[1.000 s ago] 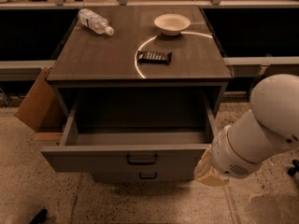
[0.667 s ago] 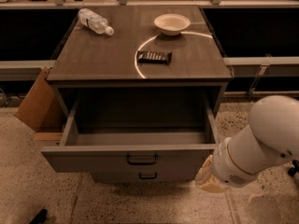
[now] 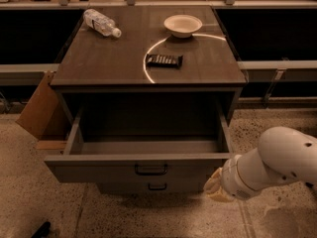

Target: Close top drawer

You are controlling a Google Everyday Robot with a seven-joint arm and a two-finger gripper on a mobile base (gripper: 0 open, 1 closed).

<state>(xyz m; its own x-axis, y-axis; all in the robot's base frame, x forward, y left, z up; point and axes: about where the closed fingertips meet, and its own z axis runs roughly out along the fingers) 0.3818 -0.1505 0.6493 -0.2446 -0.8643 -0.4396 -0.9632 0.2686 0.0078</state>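
The top drawer (image 3: pixel 143 168) of a grey cabinet stands pulled far out. Its deep box is empty and its wide flat front carries a small dark loop handle (image 3: pixel 151 170). A lower drawer front with a like handle (image 3: pixel 157 186) shows just beneath it. My white arm (image 3: pixel 277 165) comes in from the lower right. The gripper (image 3: pixel 216 185) is at the arm's tan end, low beside the drawer front's right end, below its top edge.
On the cabinet top (image 3: pixel 114 58) lie a plastic bottle (image 3: pixel 101 23), a white bowl (image 3: pixel 183 25) and a dark snack bar (image 3: pixel 165 60). A cardboard box (image 3: pixel 42 108) leans against the cabinet's left side. Dark shelving runs behind; speckled floor around.
My arm has moved down. The drawer has stayed pulled out.
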